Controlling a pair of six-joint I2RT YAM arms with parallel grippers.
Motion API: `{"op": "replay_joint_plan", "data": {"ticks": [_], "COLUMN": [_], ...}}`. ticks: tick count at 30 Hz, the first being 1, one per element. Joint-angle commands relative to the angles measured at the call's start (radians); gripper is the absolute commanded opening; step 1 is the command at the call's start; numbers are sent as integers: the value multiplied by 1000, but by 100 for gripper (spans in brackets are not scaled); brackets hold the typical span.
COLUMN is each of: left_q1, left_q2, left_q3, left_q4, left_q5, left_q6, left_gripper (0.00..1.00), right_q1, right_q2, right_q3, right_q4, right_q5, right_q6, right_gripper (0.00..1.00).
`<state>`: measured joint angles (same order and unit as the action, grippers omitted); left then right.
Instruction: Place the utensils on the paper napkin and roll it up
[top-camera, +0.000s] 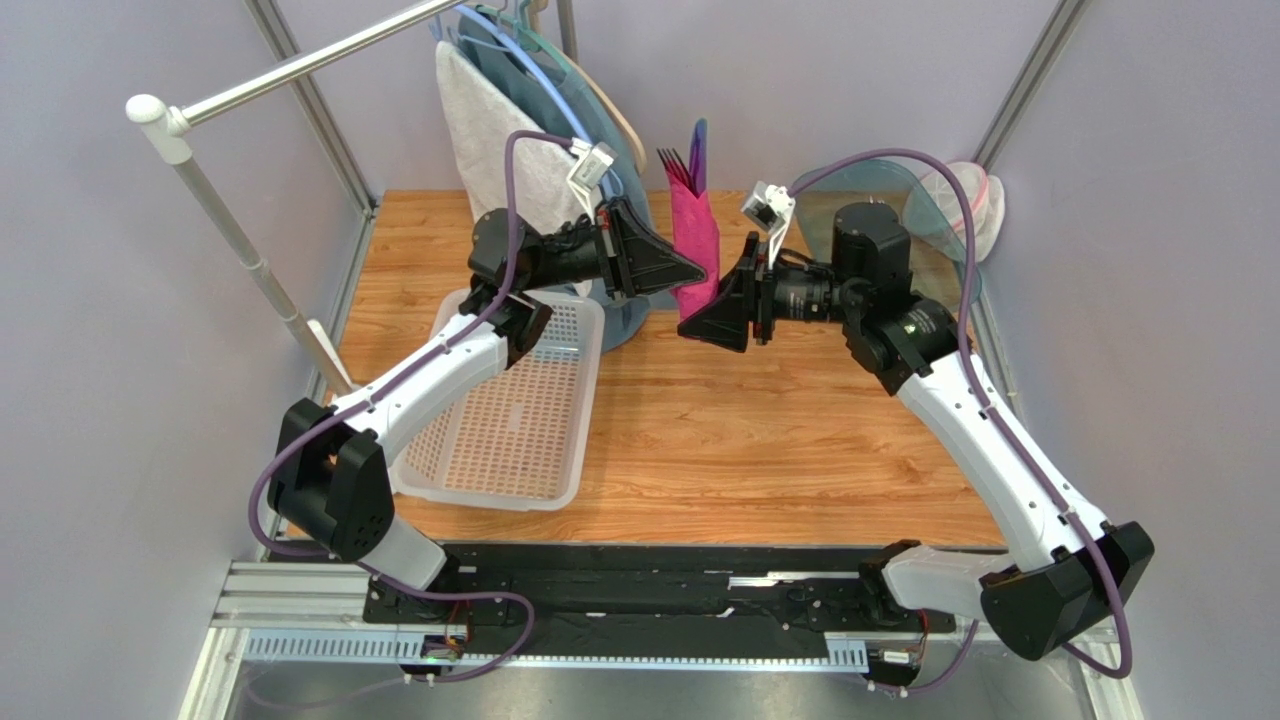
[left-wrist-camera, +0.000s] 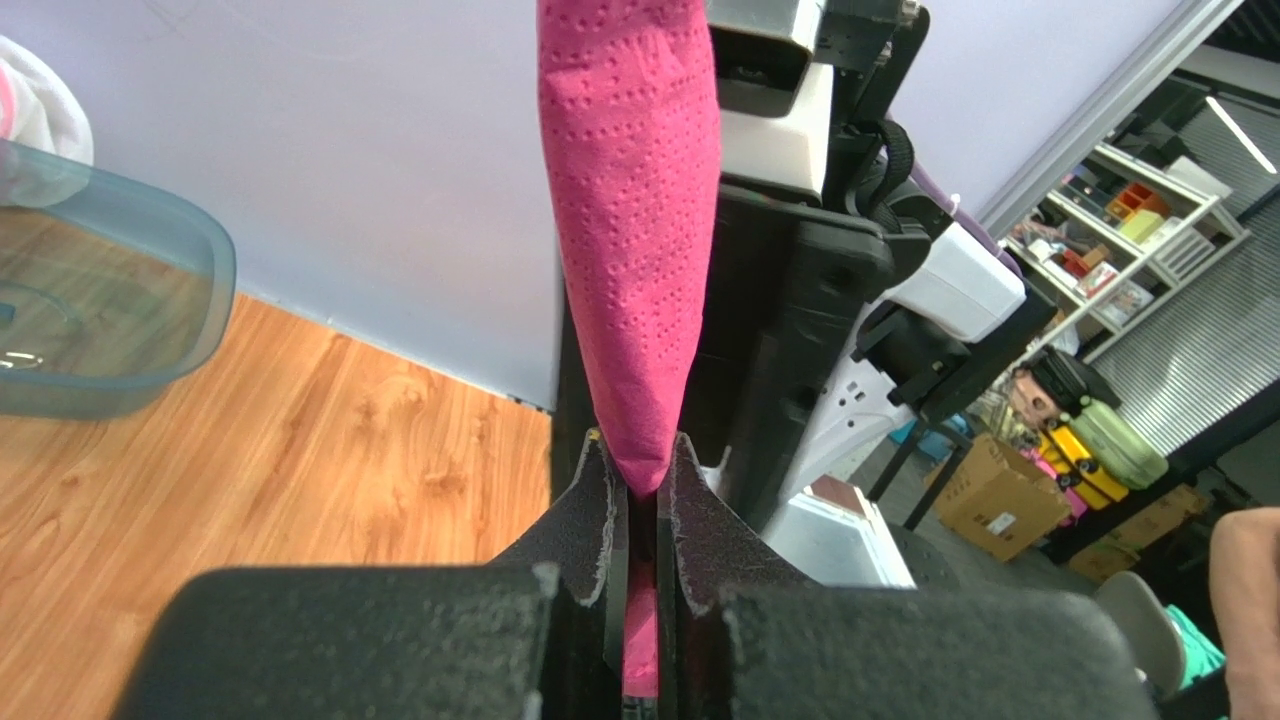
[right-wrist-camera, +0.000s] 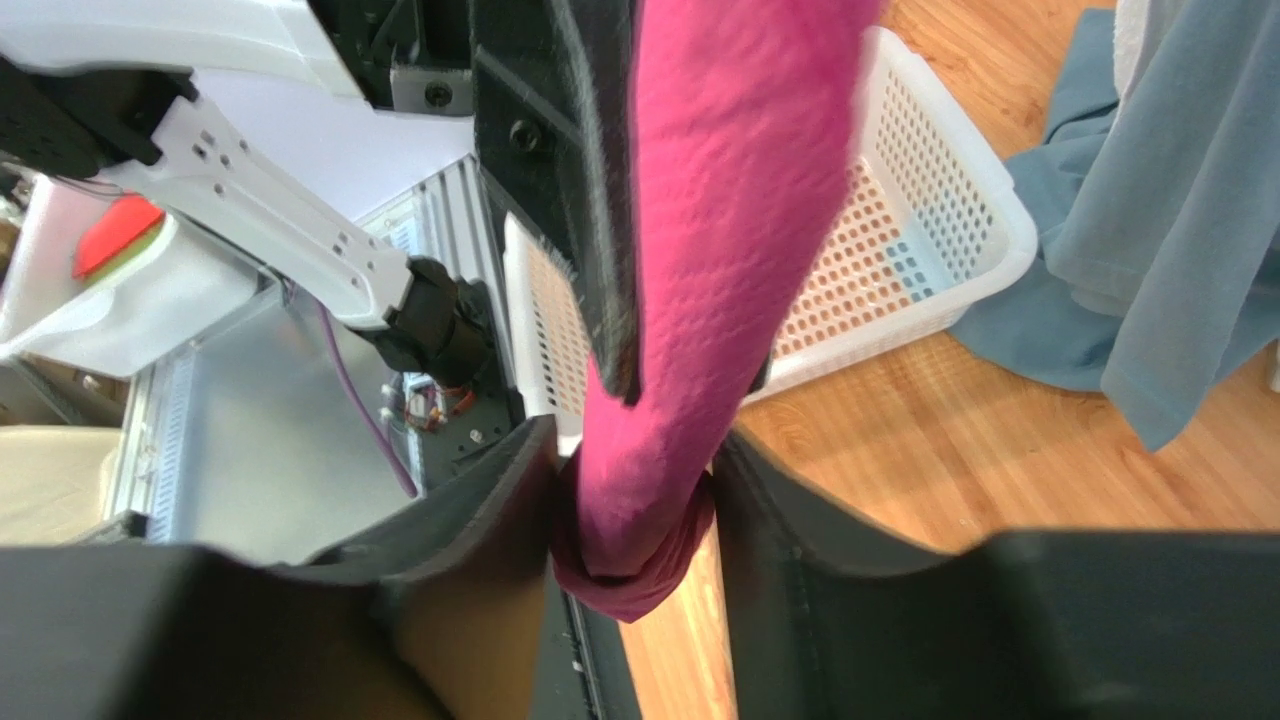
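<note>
The magenta paper napkin (top-camera: 694, 237) is rolled into a tube and held upright above the table's far middle. Purple utensils (top-camera: 685, 162), with fork tines showing, stick out of its top. My left gripper (top-camera: 700, 275) comes from the left and is shut on the roll; in the left wrist view the jaws (left-wrist-camera: 643, 473) pinch its pointed end (left-wrist-camera: 631, 225). My right gripper (top-camera: 696, 330) comes from the right, lower down. In the right wrist view its jaws (right-wrist-camera: 639, 503) are partly open around the roll's folded bottom end (right-wrist-camera: 706, 285). The utensils' lower parts are hidden inside the roll.
A white perforated basket (top-camera: 511, 435) lies at the left, also in the right wrist view (right-wrist-camera: 932, 225). A grey-white towel (top-camera: 481, 135) and a teal cloth (right-wrist-camera: 1157, 225) hang at the back left. A clear tub (top-camera: 902, 188) stands at the back right. A white rail (top-camera: 271, 75) crosses the far left.
</note>
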<state>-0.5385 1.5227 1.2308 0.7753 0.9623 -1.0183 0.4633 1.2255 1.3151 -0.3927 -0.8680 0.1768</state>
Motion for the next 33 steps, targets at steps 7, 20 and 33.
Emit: {"op": "replay_joint_plan", "data": {"ticks": [7, 20, 33], "left_q1": [3, 11, 11], "left_q2": [-25, -13, -29], "left_q3": [39, 50, 26], "left_q4": [97, 113, 147], "left_q5": [-112, -125, -97], "left_q6": [-25, -46, -57], "left_gripper": [0, 0, 0], "right_q1": [-8, -80, -118], "right_q2": [-17, -27, 37], "right_q3": [76, 108, 164], "right_q4": [-80, 66, 161], "right_q5": [69, 76, 43], "right_q6": [-14, 133, 228], "right_gripper": [57, 64, 25]}}
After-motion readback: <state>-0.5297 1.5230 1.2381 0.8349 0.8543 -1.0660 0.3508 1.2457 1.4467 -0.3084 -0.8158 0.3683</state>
